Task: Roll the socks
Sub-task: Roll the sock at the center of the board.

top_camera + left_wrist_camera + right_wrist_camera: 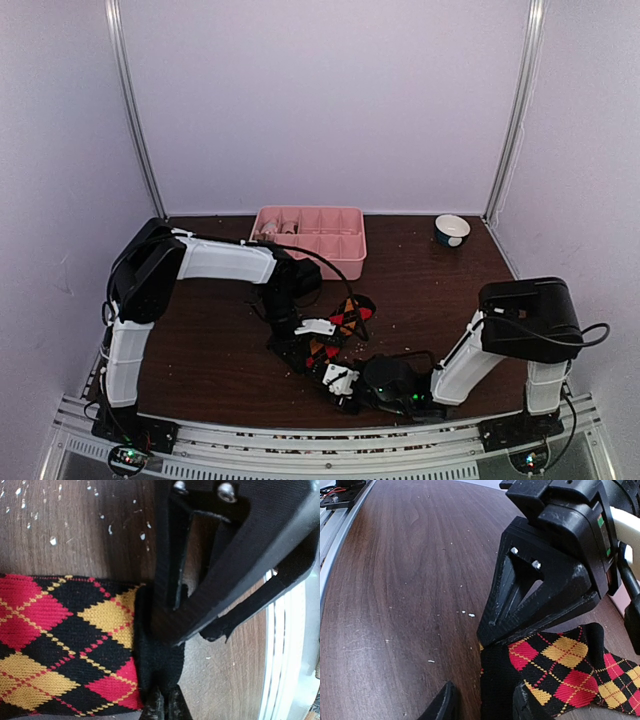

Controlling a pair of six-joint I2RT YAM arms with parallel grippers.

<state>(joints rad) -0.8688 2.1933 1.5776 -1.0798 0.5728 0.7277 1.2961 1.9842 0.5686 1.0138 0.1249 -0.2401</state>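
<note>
One of the socks, black with red and orange diamonds, lies flat on the dark wooden table near the front. My left gripper is shut on its black cuff. In the right wrist view that gripper pinches the sock's edge from above. My right gripper is open astride the same cuff. Its right finger rests on the fabric, and bare wood shows beside its left finger. Seen from above, the left gripper and the right gripper meet at the sock's near end.
A pink compartment tray stands at the back centre. A small white and teal bowl sits at the back right. Pale crumbs dot the wood. A metal rail runs along the near edge.
</note>
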